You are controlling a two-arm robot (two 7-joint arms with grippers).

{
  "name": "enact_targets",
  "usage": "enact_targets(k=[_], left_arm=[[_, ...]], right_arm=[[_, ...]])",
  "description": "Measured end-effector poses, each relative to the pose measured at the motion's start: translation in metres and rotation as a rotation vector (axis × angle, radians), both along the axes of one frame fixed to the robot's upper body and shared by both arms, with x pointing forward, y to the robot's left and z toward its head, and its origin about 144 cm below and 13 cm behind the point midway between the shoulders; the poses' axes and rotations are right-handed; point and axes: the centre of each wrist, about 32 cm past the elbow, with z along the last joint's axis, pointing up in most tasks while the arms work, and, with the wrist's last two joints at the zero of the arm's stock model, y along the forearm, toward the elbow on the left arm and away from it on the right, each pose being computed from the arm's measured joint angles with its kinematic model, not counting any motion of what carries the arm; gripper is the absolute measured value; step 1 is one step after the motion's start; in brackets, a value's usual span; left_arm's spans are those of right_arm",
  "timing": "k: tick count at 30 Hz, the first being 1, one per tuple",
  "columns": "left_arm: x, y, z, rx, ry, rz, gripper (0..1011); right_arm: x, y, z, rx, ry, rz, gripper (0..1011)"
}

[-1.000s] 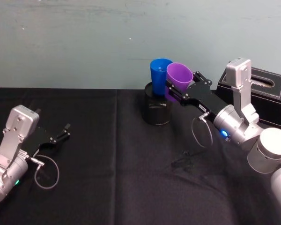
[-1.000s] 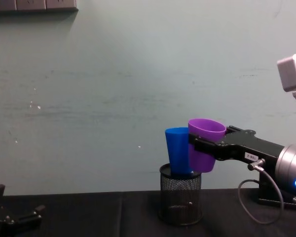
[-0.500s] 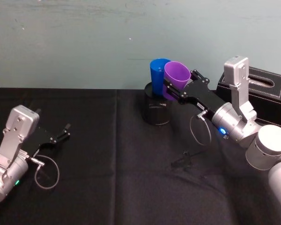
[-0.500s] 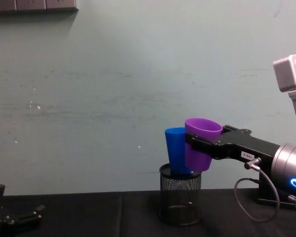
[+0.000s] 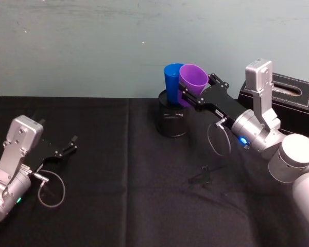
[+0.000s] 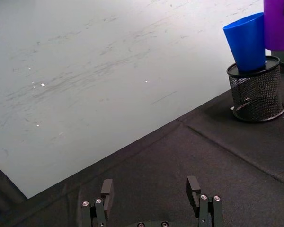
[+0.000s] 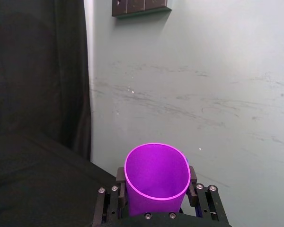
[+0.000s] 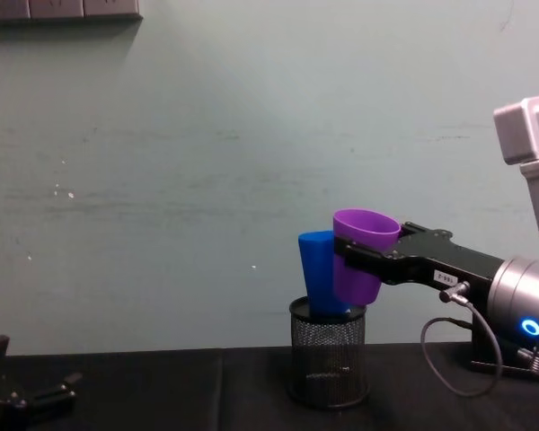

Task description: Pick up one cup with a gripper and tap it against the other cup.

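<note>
Black table (image 5: 118,170); right end effector's (image 8: 352,262) purple cup (image 8: 366,232) hides blue cup's (image 8: 314,278) side.

Base of blue cup (image 8: 316,274) resting on mesh holder (image 8: 328,359), right side behind purple cup (image 8: 364,235), itself cropped by left wrist view's edge.

The short, wide purple cup (image 8: 364,256) is held clear above the black mesh holder (image 8: 328,364), mouth up and slightly tilted, with the right gripper (image 8: 355,260) closing its jaws on either side of the cup's tapered body. The tall, narrow blue cup (image 8: 316,274) stands base-down on top of that holder. The purple cup's side meets the blue cup's upper right side, its rim a little higher.
</note>
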Motion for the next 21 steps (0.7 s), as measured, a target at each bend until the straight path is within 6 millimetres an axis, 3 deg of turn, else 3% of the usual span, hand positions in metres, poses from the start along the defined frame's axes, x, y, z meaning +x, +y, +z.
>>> enact_targets(k=[21], left_arm=[[0.0, 0.0, 0.0, 0.0, 0.0, 0.0, 1011]], right_arm=[[0.0029, 0.0021, -0.0006, 0.003, -0.005, 0.006, 729]])
